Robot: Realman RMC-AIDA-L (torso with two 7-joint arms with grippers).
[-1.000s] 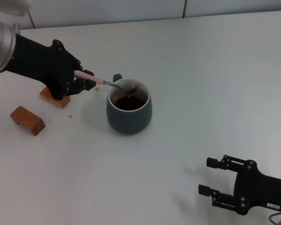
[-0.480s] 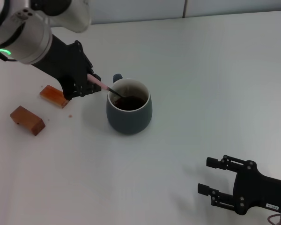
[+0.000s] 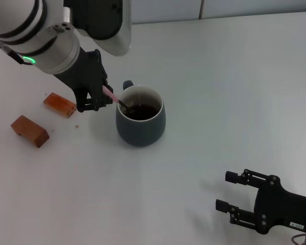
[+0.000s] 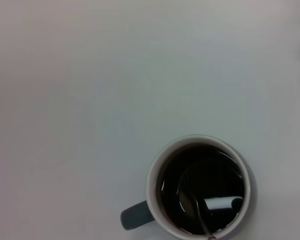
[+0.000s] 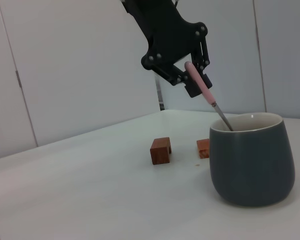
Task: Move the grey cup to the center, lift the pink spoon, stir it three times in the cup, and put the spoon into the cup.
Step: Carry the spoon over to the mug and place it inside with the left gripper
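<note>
- The left pincer (image 3: 98,97) hangs just off the grey cup (image 3: 141,122) at about its ten o'clock, pinching the pink spoon (image 3: 110,95) by the handle.
- The spoon is steeply tilted: handle end up toward ten o'clock, metal neck running down over the rim, bowl sunk in the dark liquid.
- The cup stands upright mid-table (image 3: 219,102), its loop handle at eleven o'clock.
- Two wooden blocks (image 3: 59,104) lie well apart from it, near nine o'clock.
- The right pincer (image 3: 233,196) sits spread and empty around five o'clock.
</note>
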